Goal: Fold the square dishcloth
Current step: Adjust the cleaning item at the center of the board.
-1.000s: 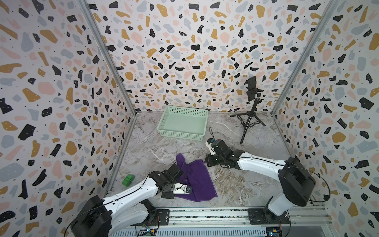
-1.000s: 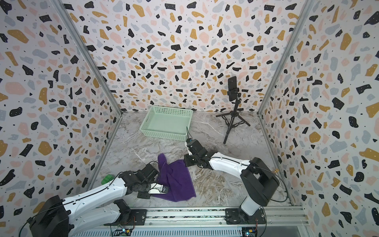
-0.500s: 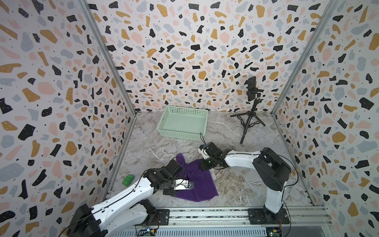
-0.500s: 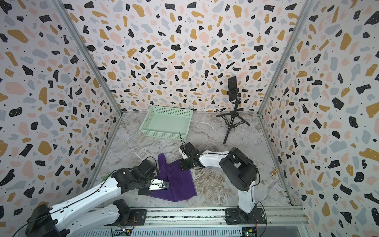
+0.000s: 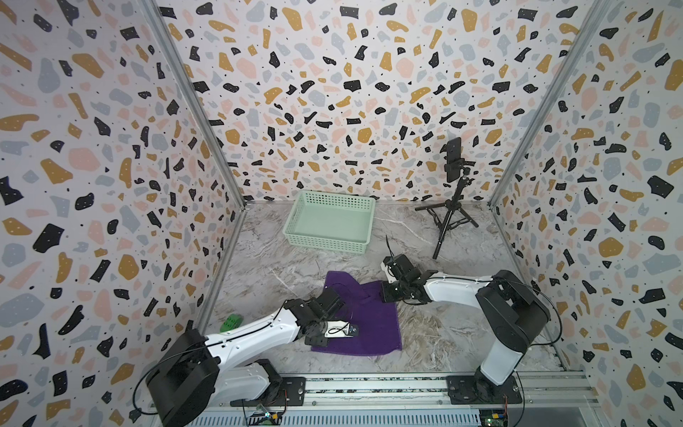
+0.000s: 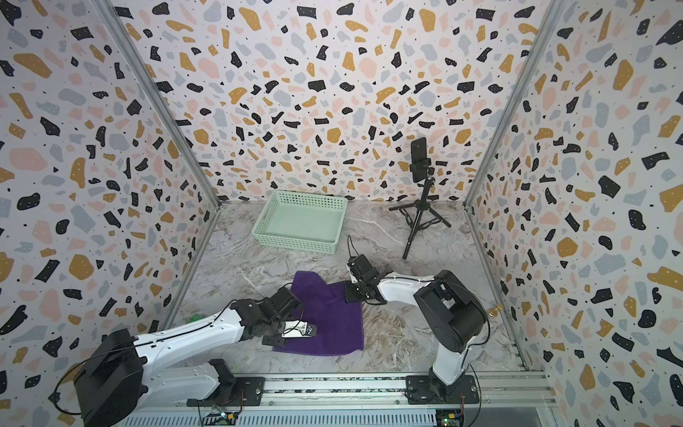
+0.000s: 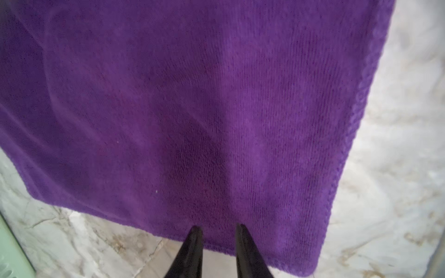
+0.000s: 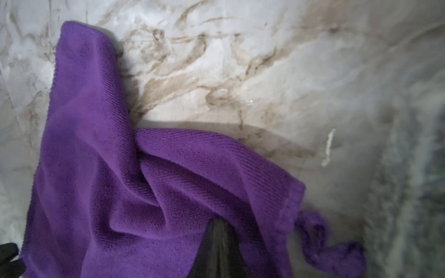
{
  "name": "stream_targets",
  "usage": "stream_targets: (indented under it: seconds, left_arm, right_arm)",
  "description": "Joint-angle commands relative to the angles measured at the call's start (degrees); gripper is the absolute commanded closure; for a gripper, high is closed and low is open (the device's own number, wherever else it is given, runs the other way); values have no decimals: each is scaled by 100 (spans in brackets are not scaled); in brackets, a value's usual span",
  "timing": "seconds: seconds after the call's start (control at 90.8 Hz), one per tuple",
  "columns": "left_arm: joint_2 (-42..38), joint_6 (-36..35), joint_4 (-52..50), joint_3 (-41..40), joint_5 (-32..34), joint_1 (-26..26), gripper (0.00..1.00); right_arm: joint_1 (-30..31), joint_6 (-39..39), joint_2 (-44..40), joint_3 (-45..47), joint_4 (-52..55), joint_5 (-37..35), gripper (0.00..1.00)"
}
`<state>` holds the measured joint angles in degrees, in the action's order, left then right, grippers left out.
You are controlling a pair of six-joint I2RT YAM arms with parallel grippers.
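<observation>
The left gripper [image 7: 218, 227] sits on the left edge of the purple dishcloth [image 5: 369, 318], fingers a narrow gap apart with nothing between them, apparently pinning rather than gripping. The dishcloth lies near the counter's [image 5: 454, 332] front edge and is spread wider than a second ago. The right gripper [image 8: 218, 222], closed on its far right corner, has drawn back rightward after reaching in. Flattening looks nearly done, though the far right corner stays rumpled.

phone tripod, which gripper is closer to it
right. right gripper grips the purple dishcloth's far corner, toward the phone tripod; left gripper sits farther, at the cloth's left edge.
</observation>
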<state>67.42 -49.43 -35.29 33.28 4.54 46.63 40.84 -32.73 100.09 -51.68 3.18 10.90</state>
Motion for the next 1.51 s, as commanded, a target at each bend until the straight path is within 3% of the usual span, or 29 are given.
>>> stream_targets:
  seconds: [0.0,0.22,0.341,0.462,0.617,0.716,0.837,1.035,1.189,1.332,1.497]
  left_arm:
    - [-356,-211,-574,-268,147,6,72]
    - [-699,-510,-821,-769,396,-145,72]
    - [-748,-781,-864,-767,350,-575,72]
    - [-802,-930,-1004,-541,375,-838,73]
    - [-1148,-841,-1859,344,-333,-857,72]
    - [-1117,-836,-1902,894,-667,-858,72]
    - [-437,-722,-840,1212,-486,-887,72]
    - [1716,-201,840,2066,225,-1259,74]
    - [2702,-88,1323,2637,270,-1686,75]
    - [3212,-190,1423,2769,340,-1824,75]
    - [3638,-308,1480,2763,526,-1967,75]
  right_arm:
    - [50,61,-99,110,-195,460,88]
    - [293,163,-158,-161,-399,1594,79]
    - [202,320,-686,-289,91,950,76]
    - [-292,63,-738,-314,311,350,77]
    - [-980,-250,-565,-149,139,-59,81]
    - [-1201,-325,-523,-30,-21,-358,83]
    - [-1390,-420,-412,44,-25,-634,85]
    - [-1784,-452,-769,467,188,-1338,84]
    - [-1256,-11,-1474,543,501,-1859,80]
    - [-541,481,-1492,301,728,-1360,70]
    - [-380,718,-931,48,997,-955,60]
